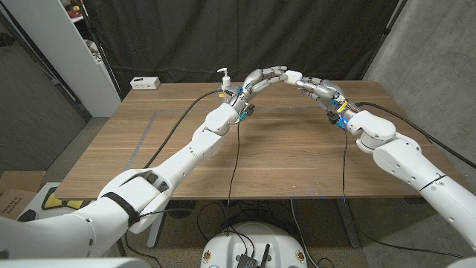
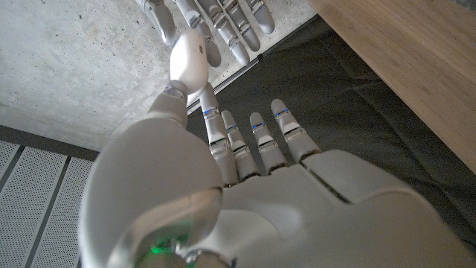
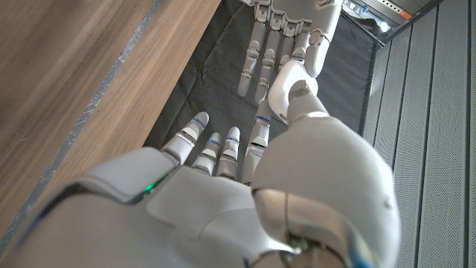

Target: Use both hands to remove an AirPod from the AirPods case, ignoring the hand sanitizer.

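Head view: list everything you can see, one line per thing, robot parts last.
table: one, brown wood, fills the middle of the view.
sanitizer: one, white pump bottle, far side of the table, beside the left hand.
box: one, white, far left corner of the table.
case: one, white, raised above the far table edge, held between the two hands.
cables: black, running across the table to each wrist.
curtain: one, black, behind the table.
shelf: one, white, far left.
left hand: one, grey and white, raised, fingers on the case.
right hand: one, grey and white, raised, fingers meeting the case from the other side.
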`<state>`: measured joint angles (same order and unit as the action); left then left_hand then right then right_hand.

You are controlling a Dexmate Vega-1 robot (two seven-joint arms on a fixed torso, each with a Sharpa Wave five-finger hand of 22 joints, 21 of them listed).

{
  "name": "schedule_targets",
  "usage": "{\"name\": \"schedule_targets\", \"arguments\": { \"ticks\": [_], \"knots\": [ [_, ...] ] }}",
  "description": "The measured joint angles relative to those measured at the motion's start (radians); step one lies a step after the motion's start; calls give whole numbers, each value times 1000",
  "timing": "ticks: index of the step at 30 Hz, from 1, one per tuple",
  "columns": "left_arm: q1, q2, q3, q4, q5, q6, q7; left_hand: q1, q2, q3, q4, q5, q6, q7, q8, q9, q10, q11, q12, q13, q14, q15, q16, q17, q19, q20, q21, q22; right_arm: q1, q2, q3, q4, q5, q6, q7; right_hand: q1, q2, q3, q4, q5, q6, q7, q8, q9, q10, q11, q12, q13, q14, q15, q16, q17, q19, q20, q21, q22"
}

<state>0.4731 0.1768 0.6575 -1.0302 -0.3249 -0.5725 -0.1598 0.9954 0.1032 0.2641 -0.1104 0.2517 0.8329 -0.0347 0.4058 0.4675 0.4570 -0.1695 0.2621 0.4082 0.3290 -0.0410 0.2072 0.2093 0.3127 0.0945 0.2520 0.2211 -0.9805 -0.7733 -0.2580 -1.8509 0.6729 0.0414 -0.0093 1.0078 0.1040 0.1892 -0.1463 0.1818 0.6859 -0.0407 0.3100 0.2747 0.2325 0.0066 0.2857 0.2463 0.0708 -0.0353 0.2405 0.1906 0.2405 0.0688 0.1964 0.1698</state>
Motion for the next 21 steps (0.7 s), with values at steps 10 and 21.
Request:
{"name": "schedule_targets", "arguments": {
  "ticks": [10, 21],
  "knots": [
    [0, -8, 6, 8, 10, 2, 13, -4, 4, -5, 5, 0, 0, 0, -3, -2, 0, 0, 0, 3, 0, 0, 0, 0, 0, 0, 8, 0, 1, 22, -11, 10, -13, 25, -27, 23, 9, 2, -2, 0, 50, -11, 28, 28, 43, -12, 14, 7, 37, 0, 7, 0, 13, -13, 4, 0],
    [-5, -15, 11, 19, 14, 6, 21, -4, 4, -5, 5, 0, 0, 0, -8, -8, 0, 0, 0, 2, 0, 0, 0, 0, 0, 0, 8, 0, 22, 42, -25, 31, -13, 34, -31, 81, 29, 16, -12, -1, 144, 12, 101, 75, 132, -37, 33, 17, 99, -6, 15, 2, 45, -45, 4, 0]
  ]
}}
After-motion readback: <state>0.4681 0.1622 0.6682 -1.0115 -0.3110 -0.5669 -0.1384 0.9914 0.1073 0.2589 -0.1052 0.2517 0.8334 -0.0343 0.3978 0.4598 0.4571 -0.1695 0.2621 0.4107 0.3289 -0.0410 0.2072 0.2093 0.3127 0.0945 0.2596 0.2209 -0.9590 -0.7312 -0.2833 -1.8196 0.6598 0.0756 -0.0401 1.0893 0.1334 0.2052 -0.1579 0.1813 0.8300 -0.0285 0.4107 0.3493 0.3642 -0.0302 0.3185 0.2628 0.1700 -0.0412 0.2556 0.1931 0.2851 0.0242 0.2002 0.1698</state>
